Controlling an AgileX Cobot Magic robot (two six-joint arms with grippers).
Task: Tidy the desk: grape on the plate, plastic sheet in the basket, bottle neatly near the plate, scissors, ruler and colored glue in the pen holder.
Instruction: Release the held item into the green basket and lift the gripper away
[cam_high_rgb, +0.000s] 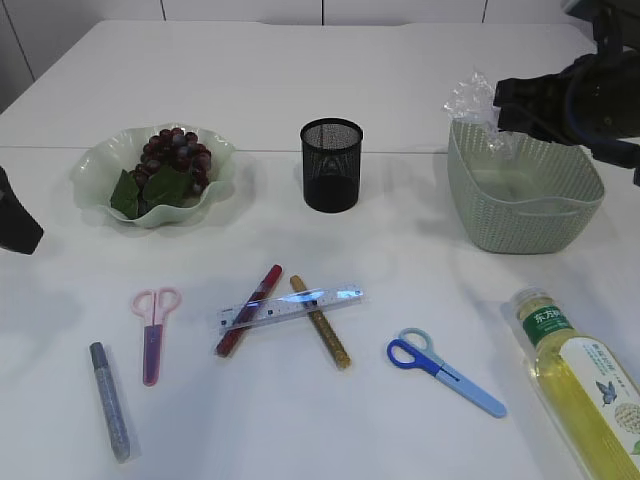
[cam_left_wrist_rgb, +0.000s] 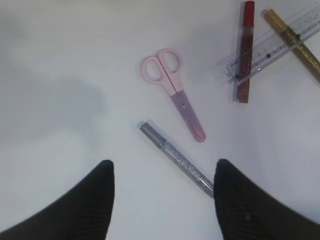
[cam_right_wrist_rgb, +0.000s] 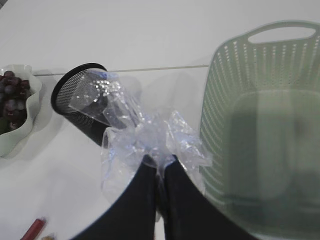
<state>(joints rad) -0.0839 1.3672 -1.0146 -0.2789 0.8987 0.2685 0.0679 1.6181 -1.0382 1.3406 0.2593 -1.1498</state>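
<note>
The right gripper (cam_right_wrist_rgb: 159, 161) is pinched closed on the crumpled sheet (cam_right_wrist_rgb: 145, 130), holding it just beside the basket (cam_high_rgb: 520, 215), at the far-left rim in the exterior view rather than clearly over the hollow. If it lets go here, the light film could catch on the rim or slide down outside onto the table, and because it clings, it may also stick to the fingers (cam_right_wrist_rgb: 175, 190) when they part. The left gripper (cam_left_wrist_rgb: 162, 172) hangs open and empty above the silver glue (cam_left_wrist_rgb: 176, 159), with the pink scissors (cam_left_wrist_rgb: 174, 90) just beyond; a descent that is slightly off could roll the round stick away or nudge the scissors. The grapes (cam_high_rgb: 175, 155) already sit on the plate (cam_high_rgb: 100, 165). The ruler (cam_high_rgb: 290, 305) lies across the red glue (cam_high_rgb: 250, 308) and gold glue (cam_high_rgb: 320, 322), so lifting any one of them risks dragging the others. The blue scissors (cam_high_rgb: 445, 372) lie flat near the bottle (cam_high_rgb: 580, 385), which lies on its side far from the plate and could roll if bumped. The holder (cam_high_rgb: 331, 165) is light mesh and could tip when long items are dropped in at a slant.
</note>
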